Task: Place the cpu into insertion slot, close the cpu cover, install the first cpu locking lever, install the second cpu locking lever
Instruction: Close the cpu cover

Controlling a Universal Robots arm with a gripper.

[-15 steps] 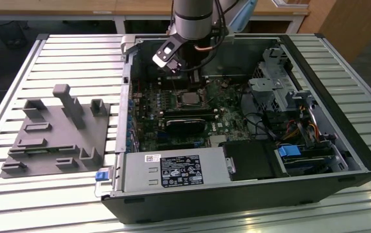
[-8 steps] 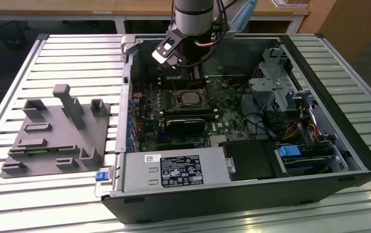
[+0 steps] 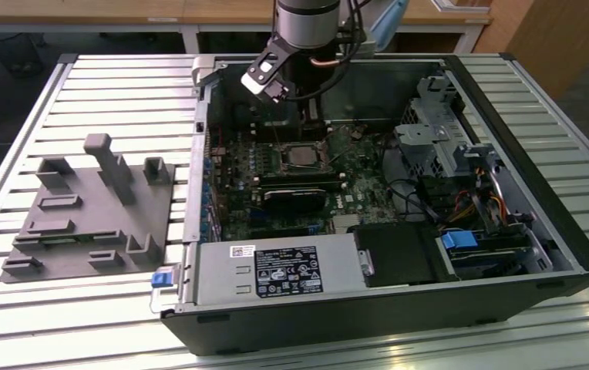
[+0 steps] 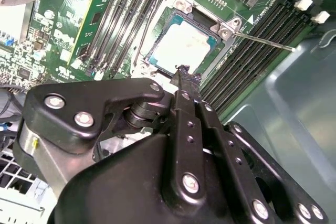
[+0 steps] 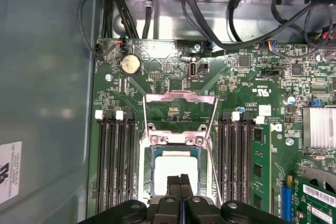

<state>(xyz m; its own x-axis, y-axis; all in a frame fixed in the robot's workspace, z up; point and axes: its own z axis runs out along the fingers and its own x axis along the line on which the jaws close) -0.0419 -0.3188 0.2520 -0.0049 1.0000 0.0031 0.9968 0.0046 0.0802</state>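
Silver-tan cpu [image 5: 170,169] in insertion slot [image 5: 150,177], just beneath end effector [image 5: 180,181], closed tight, holding nothing.

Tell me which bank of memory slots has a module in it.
The bank on the finned heatsink's side of the cpu: a green module stands along its outer edge. The other bank, by the case wall, is bare.

No legible print on any label.

Room lies open over the insertion slot [image 5: 148,171] between low memory slots [image 5: 113,166]; the case wall [image 5: 47,103] rises alongside.
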